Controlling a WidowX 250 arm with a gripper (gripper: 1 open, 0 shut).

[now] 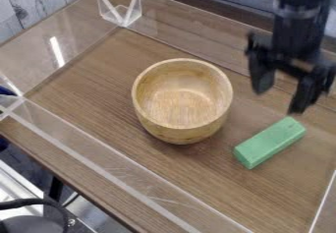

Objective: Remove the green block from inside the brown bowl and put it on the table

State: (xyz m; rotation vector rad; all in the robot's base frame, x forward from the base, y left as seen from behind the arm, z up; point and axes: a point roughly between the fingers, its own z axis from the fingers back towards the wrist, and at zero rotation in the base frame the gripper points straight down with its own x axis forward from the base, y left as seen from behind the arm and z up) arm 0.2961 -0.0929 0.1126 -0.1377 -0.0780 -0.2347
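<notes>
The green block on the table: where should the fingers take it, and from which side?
Grip the green block at its middle, across the two long faces, coming straight down from above. It lies flat on the table, clear of the brown bowl.

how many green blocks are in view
1. The green block lies flat on the table, to the right of the brown bowl and outside it, below the raised open gripper. The bowl looks empty, so none seems hidden.
</notes>
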